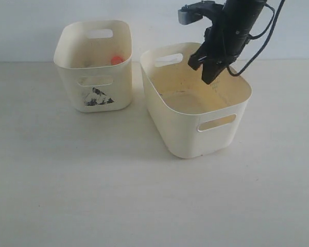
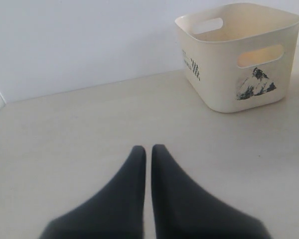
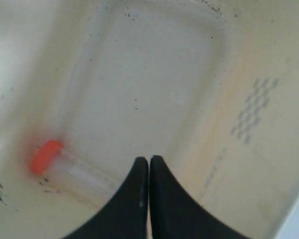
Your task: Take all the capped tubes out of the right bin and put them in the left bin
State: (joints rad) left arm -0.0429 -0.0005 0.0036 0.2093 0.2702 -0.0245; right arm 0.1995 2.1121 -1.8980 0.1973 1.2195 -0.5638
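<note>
1 capped tube [image 3: 72,169] in right bin [image 1: 181,135]; right gripper [image 3: 149,160] closed above.

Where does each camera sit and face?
Exterior: raised, looking down on the left bin, the right bin and the right gripper.
Left wrist: low over the table, facing the left bin; left gripper shows, shut.
Right wrist: over the right bin, facing down at a capped tube; right gripper shut.
Shared: exterior and left wrist both show the left bin.
</note>
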